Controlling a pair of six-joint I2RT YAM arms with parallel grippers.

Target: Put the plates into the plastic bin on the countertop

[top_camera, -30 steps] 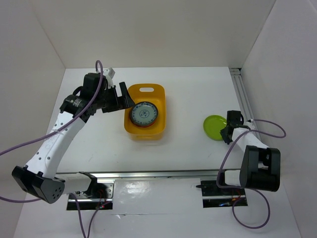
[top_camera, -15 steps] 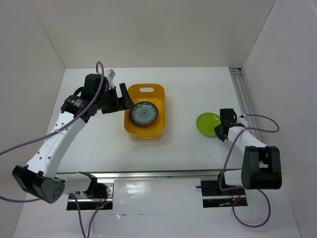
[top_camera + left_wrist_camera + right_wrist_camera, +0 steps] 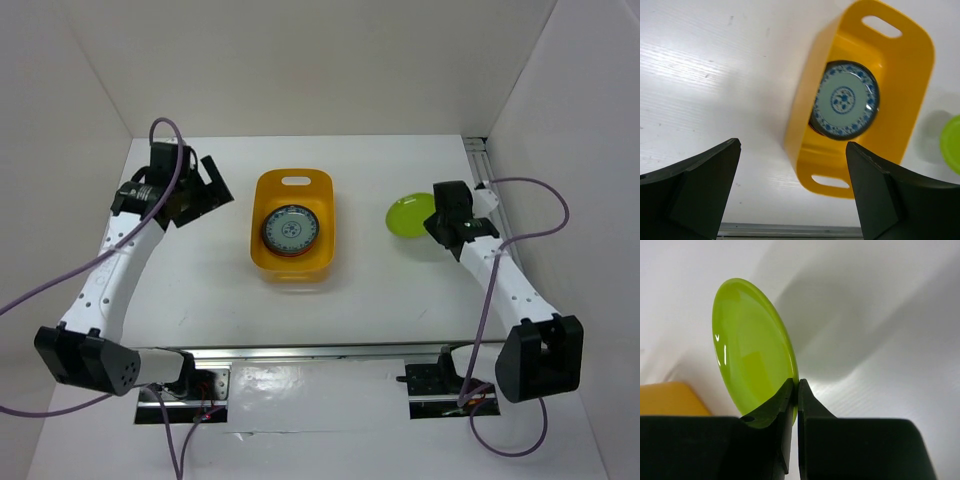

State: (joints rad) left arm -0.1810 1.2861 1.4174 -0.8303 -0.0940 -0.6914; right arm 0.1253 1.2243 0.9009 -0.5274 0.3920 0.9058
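One blue-patterned plate (image 3: 291, 230) lies face-up inside the yellow-orange plastic bin (image 3: 321, 186).

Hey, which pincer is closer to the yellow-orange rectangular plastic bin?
Left. The left pincer hangs open just beyond the yellow-orange plastic bin's left wall; the right pincer, shut on a lime green round plate, is farther off to its right.

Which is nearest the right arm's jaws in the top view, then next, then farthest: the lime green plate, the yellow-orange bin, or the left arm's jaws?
1. Lime green round plate, pinched in the right arm's jaws, on the right.
2. Yellow-orange rectangular plastic bin, in the middle.
3. Left arm's jaws, open, far left past the bin.
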